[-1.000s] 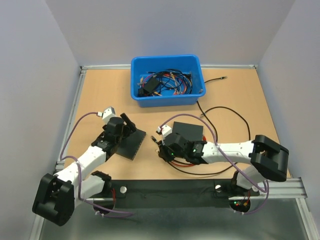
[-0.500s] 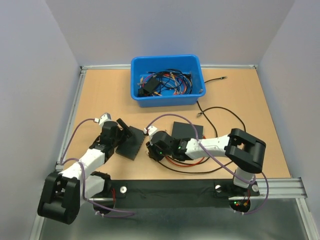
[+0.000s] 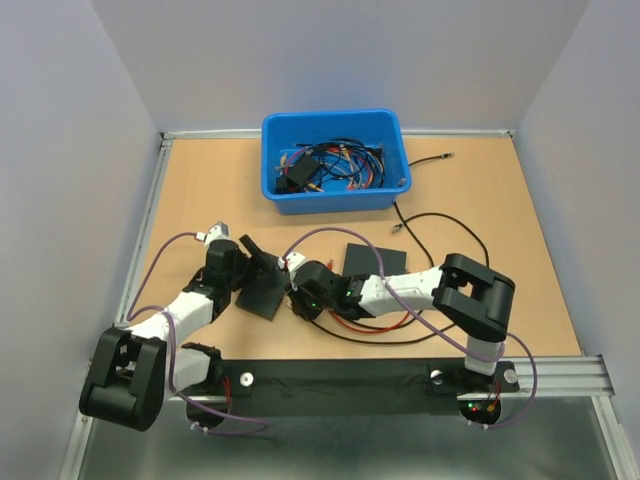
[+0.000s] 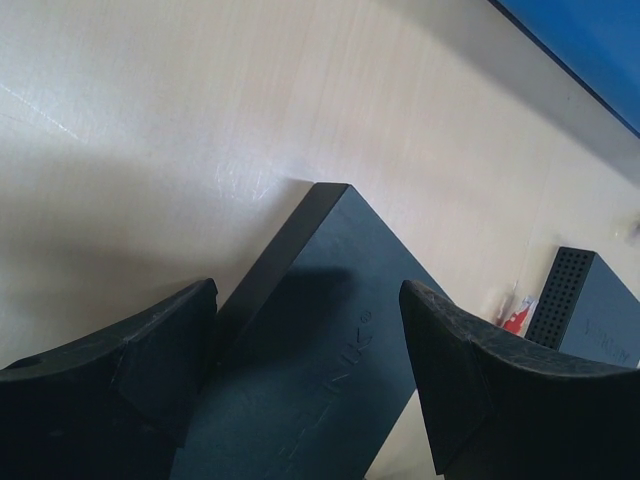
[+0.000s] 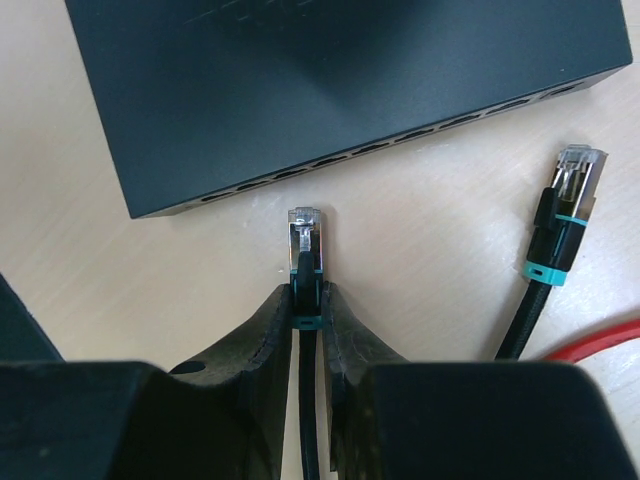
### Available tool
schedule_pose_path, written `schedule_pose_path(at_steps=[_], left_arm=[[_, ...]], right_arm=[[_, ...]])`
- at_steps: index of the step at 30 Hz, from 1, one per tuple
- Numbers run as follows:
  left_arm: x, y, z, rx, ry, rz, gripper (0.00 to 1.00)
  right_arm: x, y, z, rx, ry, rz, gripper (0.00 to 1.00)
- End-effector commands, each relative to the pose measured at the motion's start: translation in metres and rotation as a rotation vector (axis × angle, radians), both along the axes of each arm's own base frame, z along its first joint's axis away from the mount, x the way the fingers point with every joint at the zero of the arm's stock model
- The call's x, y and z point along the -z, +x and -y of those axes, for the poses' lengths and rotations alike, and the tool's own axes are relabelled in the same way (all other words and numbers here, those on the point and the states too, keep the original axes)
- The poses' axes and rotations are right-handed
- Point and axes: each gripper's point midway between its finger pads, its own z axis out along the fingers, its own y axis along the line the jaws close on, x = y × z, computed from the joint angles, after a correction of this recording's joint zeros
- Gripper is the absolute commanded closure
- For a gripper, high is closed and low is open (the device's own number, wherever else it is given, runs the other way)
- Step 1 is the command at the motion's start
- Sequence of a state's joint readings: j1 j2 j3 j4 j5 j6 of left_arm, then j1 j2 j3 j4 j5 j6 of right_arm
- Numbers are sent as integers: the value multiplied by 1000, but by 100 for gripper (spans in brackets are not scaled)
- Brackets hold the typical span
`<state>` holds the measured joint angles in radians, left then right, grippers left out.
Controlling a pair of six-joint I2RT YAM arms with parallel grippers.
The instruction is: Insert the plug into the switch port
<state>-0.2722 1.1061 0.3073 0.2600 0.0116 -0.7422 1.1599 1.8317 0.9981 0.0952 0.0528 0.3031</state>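
- Top external view: the left gripper (image 3: 256, 262) is at the far-left end of the black switch (image 3: 258, 295), which lies flat on the table (image 3: 200, 190).
- The right gripper (image 3: 296, 290) is low, just right of the switch.
- A second black box (image 3: 378, 260) lies right of the switch, apart from it.
- A red cable (image 3: 372, 324) runs under the right forearm. Its plug cannot be made out.
- A blue bin (image 3: 335, 203) of cables stands at the far side. No writing is legible in this view.
- Left wrist view: both fingers (image 4: 150, 370) stand wide apart, one on either side of the switch (image 4: 320, 270). Contact cannot be confirmed.
- Embossed lettering on the switch top reads "LINK" (image 4: 345, 350). Any characters before it are in shadow.
- Right wrist view: the right gripper (image 5: 306, 300) is clamped on a black-cable plug (image 5: 304, 235) with a teal band.
- The clear tip of this plug points at the port row (image 5: 400, 150) of the switch (image 5: 330, 80), just short of it.
- A second black plug (image 5: 570, 190) lies to the right.
- Part of the red cable (image 5: 600, 345) shows at the near right.
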Motion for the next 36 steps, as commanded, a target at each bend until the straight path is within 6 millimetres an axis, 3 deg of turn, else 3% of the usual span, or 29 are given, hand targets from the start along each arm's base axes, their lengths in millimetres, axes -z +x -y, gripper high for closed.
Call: schedule_pose_path(at_steps=[1,22,36], left_arm=[[5,-7,5,42,-13,-19,15],[7,13,23,159,12,-36,18],[11,18,29,174,30,-52,18]], right_arm=[[-22,17,-17,17,53,88,99],[-28,43,-10,88,-29,200,100],[-18,40,-16,65,-40,169,100]])
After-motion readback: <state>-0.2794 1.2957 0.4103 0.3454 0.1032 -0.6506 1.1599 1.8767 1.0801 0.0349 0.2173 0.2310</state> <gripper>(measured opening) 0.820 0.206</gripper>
